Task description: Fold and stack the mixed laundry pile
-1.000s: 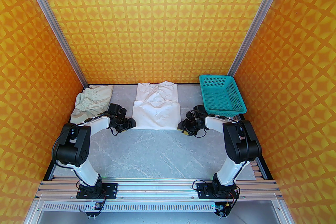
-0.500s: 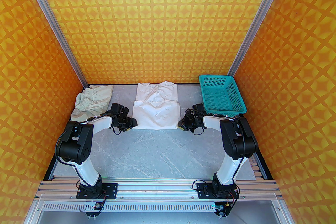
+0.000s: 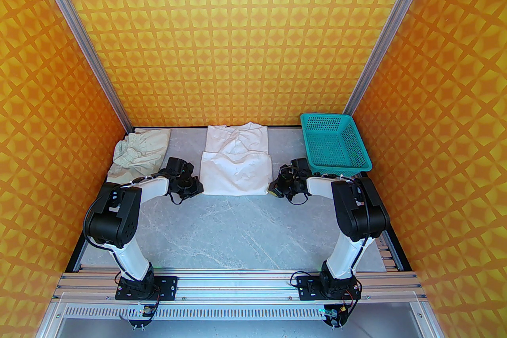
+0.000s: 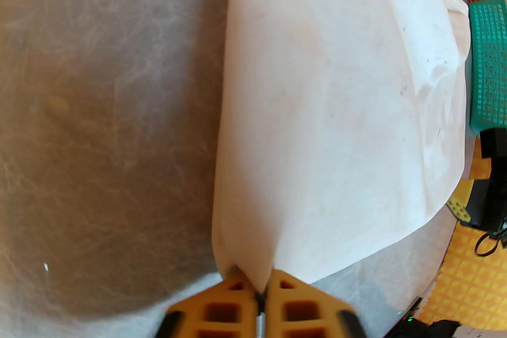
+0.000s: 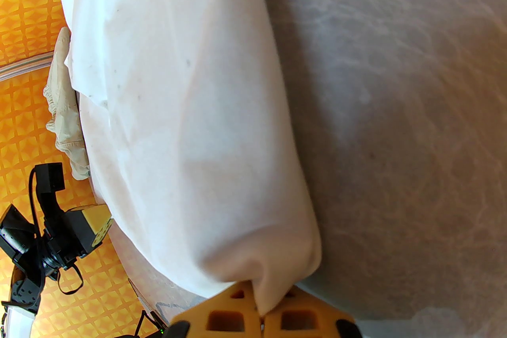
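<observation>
Your left gripper [image 3: 201,189] is clenched on the near left corner of the white long-sleeved shirt [image 3: 235,170]. The left wrist view shows that corner drawn to a point between the yellow fingertips [image 4: 237,285]. Your right gripper [image 3: 271,189] is clenched on the near right corner of the same shirt, and the right wrist view shows a fold of cloth bunched between its tips. The shirt lies folded flat at the middle of the far half of the grey marbled table [image 3: 245,225]. Its far edge is close to the back wall, and its near hem runs straight from one gripper to the other. The beige-cream piece with the gathered elastic band [image 3: 136,154] lies crumpled in the far left corner, near the left wall and the table's left edge. A bare strip of tabletop separates it from the shirt, and your left forearm is just beside its near end. The teal mesh basket [image 3: 323,115] sits in the far right corner, its near rim just beside your right forearm, with a bare strip between it and the shirt. Bare tabletop runs from the shirt's near hem to the arm bases, bounded by the two upper arms.
</observation>
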{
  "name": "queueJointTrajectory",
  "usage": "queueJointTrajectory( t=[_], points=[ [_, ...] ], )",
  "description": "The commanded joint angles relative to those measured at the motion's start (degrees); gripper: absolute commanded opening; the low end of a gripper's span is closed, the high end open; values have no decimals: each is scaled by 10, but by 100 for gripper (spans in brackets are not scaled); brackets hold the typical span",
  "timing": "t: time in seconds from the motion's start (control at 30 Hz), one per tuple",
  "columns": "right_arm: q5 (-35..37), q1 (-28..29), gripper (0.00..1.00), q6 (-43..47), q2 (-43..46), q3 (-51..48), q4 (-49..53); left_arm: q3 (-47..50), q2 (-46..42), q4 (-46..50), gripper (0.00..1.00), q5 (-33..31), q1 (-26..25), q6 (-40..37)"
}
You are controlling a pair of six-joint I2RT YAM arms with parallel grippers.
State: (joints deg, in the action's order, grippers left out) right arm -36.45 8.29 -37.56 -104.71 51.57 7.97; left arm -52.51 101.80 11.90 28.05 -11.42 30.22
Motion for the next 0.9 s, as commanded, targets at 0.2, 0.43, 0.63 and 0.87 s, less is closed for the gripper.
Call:
queueJointTrajectory(
  t=[0.2,0.43,0.63,0.87],
  points=[
    [3,5,0,-8,68,-87,-17,68,-84,-19,0,-1,-4,-17],
    [15,5,0,1,153,-190,6,143,-166,29,0,-1,-4,-31],
    [42,5,0,17,241,-237,82,179,-208,78,0,-1,-4,-28],
    [97,5,2,46,349,-259,213,247,-286,119,2,-9,-8,21]
  ],
)
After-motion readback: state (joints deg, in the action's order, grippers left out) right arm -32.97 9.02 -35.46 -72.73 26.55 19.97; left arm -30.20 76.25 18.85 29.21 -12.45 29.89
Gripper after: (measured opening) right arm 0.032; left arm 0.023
